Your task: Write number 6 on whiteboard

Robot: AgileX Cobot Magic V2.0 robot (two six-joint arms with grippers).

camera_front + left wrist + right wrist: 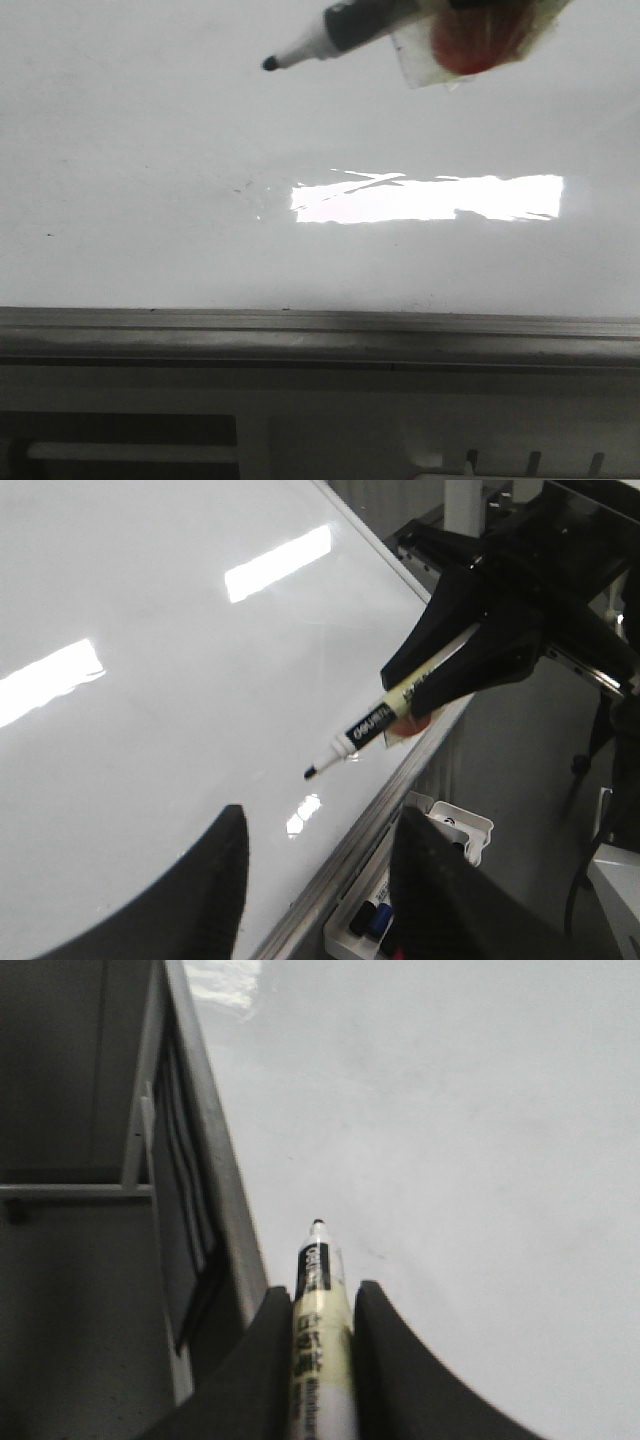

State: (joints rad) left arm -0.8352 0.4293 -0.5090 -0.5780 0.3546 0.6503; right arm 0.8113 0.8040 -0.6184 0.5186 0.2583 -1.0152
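Note:
The whiteboard point(150, 180) is a glossy white surface that fills most of each view, and no number 6 shows on it. My right gripper point(320, 1295) is shut on a black-and-white marker pen point(318, 1305), gripped by its barrel with the black tip pointing out over the board. In the front view the marker point(325, 35) enters from the top, tip down-left. The left wrist view shows the right gripper point(480, 650) holding the marker point(365, 730) near the board's edge. I cannot tell whether the tip touches. My left gripper point(322, 818) hangs open and empty above the board point(150, 710).
A grey metal rim point(320, 335) runs along the board's near edge. Just beyond the rim sits a white pen tray point(450, 835) with capped markers point(370, 920) in it. A bright glare streak point(430, 198) lies on the board's middle.

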